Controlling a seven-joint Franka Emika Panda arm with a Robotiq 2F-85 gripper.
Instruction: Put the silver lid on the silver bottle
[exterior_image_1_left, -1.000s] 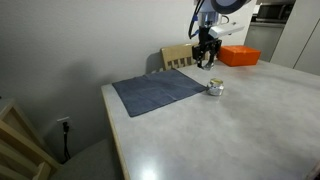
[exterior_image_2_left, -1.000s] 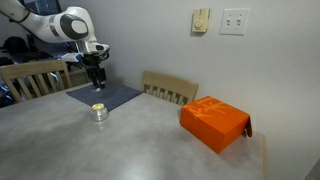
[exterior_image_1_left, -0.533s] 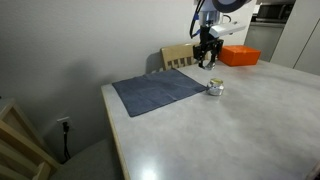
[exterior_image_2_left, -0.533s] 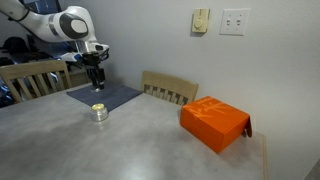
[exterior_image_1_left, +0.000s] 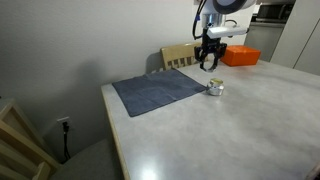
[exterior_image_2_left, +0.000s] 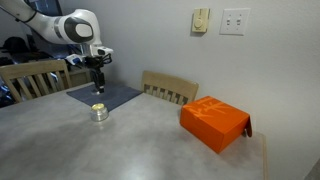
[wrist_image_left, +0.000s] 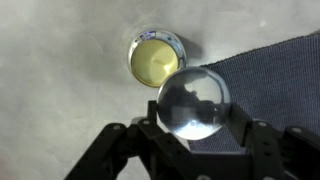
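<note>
The gripper (wrist_image_left: 193, 122) is clamped on the silver lid (wrist_image_left: 193, 100), a round, mirror-bright piece held clear of the table (wrist_image_left: 60, 90). The silver bottle (wrist_image_left: 156, 58) is squat, open-mouthed and pale yellow inside. It stands on the smooth grey surface at eleven o'clock from the lid, just beside the dark woven cloth (wrist_image_left: 275, 65).

The lid (wrist_image_left: 193, 103) is polished metal, mirror-bright and full of reflections. The bottle (wrist_image_left: 157, 57) shows the same shiny silver metal at its rim, with a dull yellowish inside. The gripper (wrist_image_left: 193, 122) is matt black. The cloth (exterior_image_1_left: 160, 92) is dark grey-blue fabric, matt and finely woven. The table (exterior_image_1_left: 230, 130) is smooth, pale and faintly mottled, with a soft sheen. The chair (exterior_image_2_left: 170, 90) is light wood; the box (exterior_image_2_left: 214, 122) is matt orange.
</note>
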